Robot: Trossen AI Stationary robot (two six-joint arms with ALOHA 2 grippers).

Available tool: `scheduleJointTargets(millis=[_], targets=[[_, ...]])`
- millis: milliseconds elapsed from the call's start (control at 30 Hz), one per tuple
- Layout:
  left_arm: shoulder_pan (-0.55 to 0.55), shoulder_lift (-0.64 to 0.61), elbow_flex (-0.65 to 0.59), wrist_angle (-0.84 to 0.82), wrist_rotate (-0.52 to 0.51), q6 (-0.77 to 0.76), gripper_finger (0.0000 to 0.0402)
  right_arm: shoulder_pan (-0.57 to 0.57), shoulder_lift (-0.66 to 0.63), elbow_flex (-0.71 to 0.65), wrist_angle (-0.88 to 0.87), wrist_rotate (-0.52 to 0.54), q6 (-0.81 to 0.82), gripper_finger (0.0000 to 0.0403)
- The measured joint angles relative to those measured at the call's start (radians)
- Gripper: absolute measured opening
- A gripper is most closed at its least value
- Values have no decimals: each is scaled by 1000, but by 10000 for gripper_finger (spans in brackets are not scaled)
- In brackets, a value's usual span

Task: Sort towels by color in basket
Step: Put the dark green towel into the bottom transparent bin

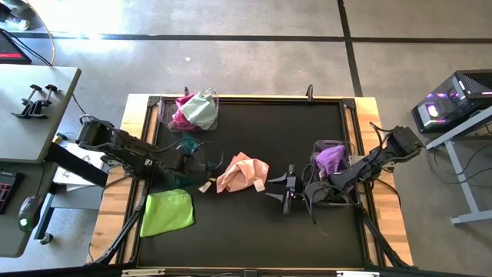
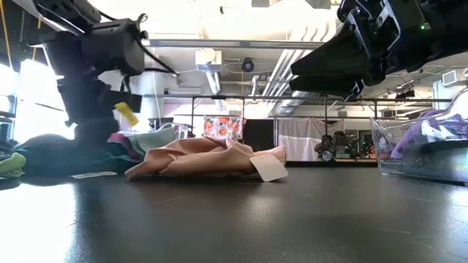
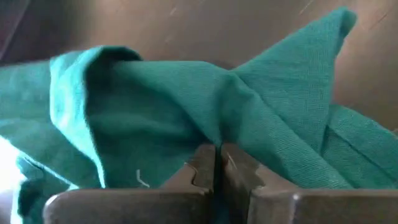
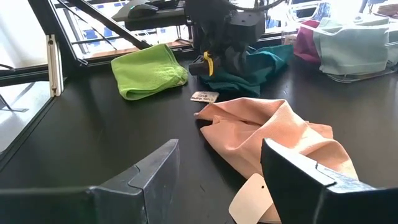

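Note:
A dark teal towel (image 1: 201,154) lies left of the table's middle, and my left gripper (image 3: 217,163) is shut on it. A peach-pink towel (image 1: 242,173) with a white tag lies crumpled at the middle. My right gripper (image 4: 217,180) is open, hovering above the table just right of the peach towel (image 4: 273,134). A lime green towel (image 1: 167,211) lies flat near the left front. Magenta and mint towels sit in a clear basket (image 1: 171,115) at the far left. A purple towel (image 1: 332,159) lies in a clear basket (image 1: 317,148) on the right. My left gripper pinches a raised fold of the dark teal towel (image 3: 205,124) between its two shut fingers, coming at it from above. The cloth bunches up around the fingertips. The rest of the towel (image 2: 44,155) lies on the table under the gripper.
The black mat is framed by a wooden table edge (image 1: 134,138). A bare stretch of mat (image 1: 254,231) lies along the near side. A side table with clamps (image 1: 34,100) stands to the left and a computer (image 1: 453,108) to the right.

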Motion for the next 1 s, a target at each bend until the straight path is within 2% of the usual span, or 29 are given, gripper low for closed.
scheduleJointTargets(millis=[167,367,667,800,1000], targets=[[0,-5,1,73,9,3,5,0,0,0,0,0,6,217],[-1,-78,-3,28,8,28,1,0,0,0,1,4,12,217],[-40,-255,-3,50,-141,107,0,-8,0,0,9,12,47,217],[-68,-304,-2,71,-185,141,0,-35,0,0,10,16,47,217],[-116,-352,-1,70,-303,155,0,-83,0,0,31,5,38,217]])
